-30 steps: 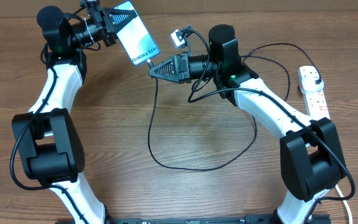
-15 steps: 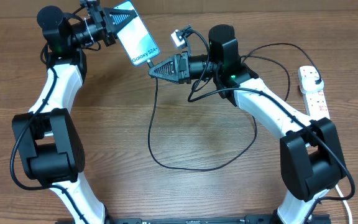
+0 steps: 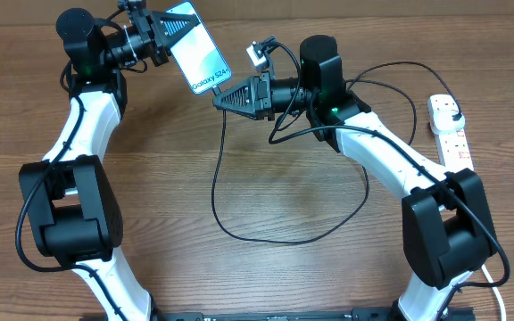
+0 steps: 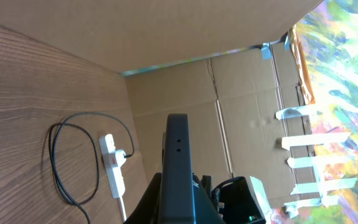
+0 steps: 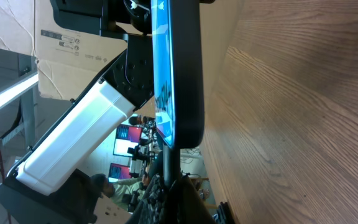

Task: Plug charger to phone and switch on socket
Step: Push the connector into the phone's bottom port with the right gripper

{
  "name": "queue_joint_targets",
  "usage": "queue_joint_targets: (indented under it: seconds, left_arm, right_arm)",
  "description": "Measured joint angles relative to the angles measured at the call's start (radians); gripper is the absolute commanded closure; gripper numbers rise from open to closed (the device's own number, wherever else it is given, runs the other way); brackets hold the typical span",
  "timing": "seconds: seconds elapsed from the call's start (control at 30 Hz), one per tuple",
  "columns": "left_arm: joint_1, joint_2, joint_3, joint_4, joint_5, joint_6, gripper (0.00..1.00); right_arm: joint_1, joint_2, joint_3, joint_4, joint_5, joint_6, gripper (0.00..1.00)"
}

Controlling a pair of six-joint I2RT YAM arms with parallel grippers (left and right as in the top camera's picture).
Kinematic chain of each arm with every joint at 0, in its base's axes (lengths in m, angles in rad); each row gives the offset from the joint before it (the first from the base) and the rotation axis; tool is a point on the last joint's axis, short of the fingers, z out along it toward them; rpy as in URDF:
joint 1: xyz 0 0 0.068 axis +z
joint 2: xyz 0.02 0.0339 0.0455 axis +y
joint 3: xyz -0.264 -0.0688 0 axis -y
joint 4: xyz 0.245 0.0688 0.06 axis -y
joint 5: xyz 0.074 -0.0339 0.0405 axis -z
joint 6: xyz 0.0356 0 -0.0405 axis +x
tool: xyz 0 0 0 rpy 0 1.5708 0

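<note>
Upper left: your left hand (image 3: 162, 34) clamps the phone (image 3: 196, 49), likely stiff and slick; your right hand (image 3: 219, 99) pinches the limp charger (image 3: 216, 183) near its connector.

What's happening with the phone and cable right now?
The left gripper holds the phone in the air, screen facing the overhead camera. The right gripper is shut on the charger near its tip and presents it right at the phone's lower end; whether the connector is seated can't be told. The charger's other end reaches the socket at far right, which neither arm touches.
</note>
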Motion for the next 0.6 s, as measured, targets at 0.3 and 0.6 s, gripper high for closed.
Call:
queue_joint_targets:
  seconds: [0.3, 0.6]
  left_arm:
    - [0.000, 0.000, 0.001, 0.002, 0.031, 0.013, 0.96]
    - [-0.009, 0.000, 0.006, 0.008, 0.042, 0.024, 0.96]
  right_arm:
    - [0.004, 0.000, 0.000, 0.002, -0.015, -0.001, 0.96]
    - [0.006, 0.000, -0.005, 0.014, -0.025, -0.002, 0.96]
